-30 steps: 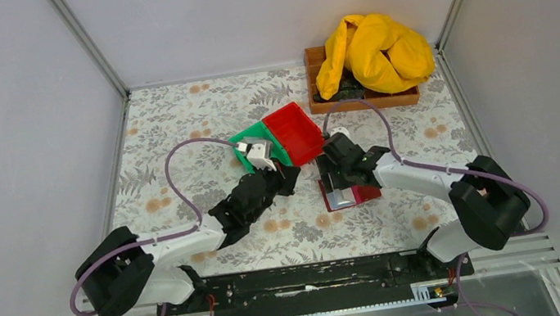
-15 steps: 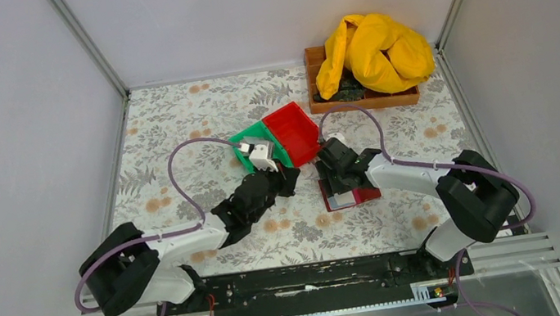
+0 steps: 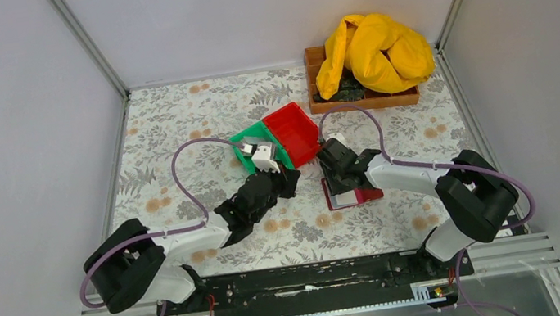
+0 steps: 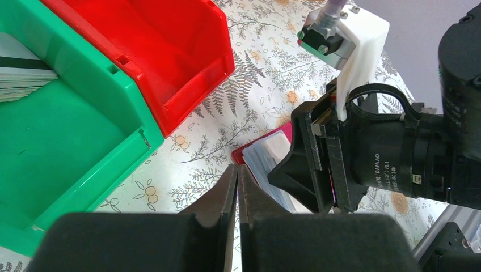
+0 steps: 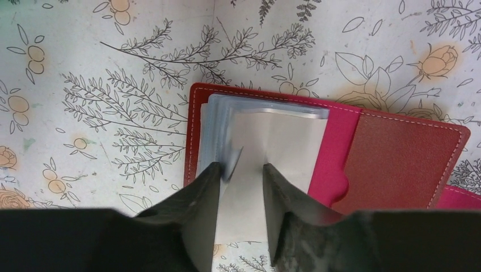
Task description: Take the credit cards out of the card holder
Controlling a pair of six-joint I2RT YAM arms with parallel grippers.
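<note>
The card holder [image 5: 408, 161] lies open on the flowered table, dark red with a pink lining, also seen from above [image 3: 355, 194] and in the left wrist view [image 4: 247, 151]. A stack of clear plastic card sleeves [image 5: 283, 139] sits in its left half. My right gripper [image 5: 243, 170] is pressed down on that stack with its jaws half a card's width apart; one sleeve edge curls up by the left finger [image 5: 212, 184]. My left gripper [image 4: 237, 170] hovers shut and empty just left of the holder. Credit cards [image 4: 22, 76] lie in the green bin [image 4: 68, 130].
A red bin [image 3: 294, 131] adjoins the green bin [image 3: 251, 139] at mid-table, right behind both grippers. A wooden tray [image 3: 315, 79] holding a yellow cloth [image 3: 373, 52] stands at the back right. Grey walls close in on both sides.
My right gripper's jaws have narrowed from wide open over the sleeve stack, and the arm has settled slightly lower and left. The left gripper stays shut, almost still.
</note>
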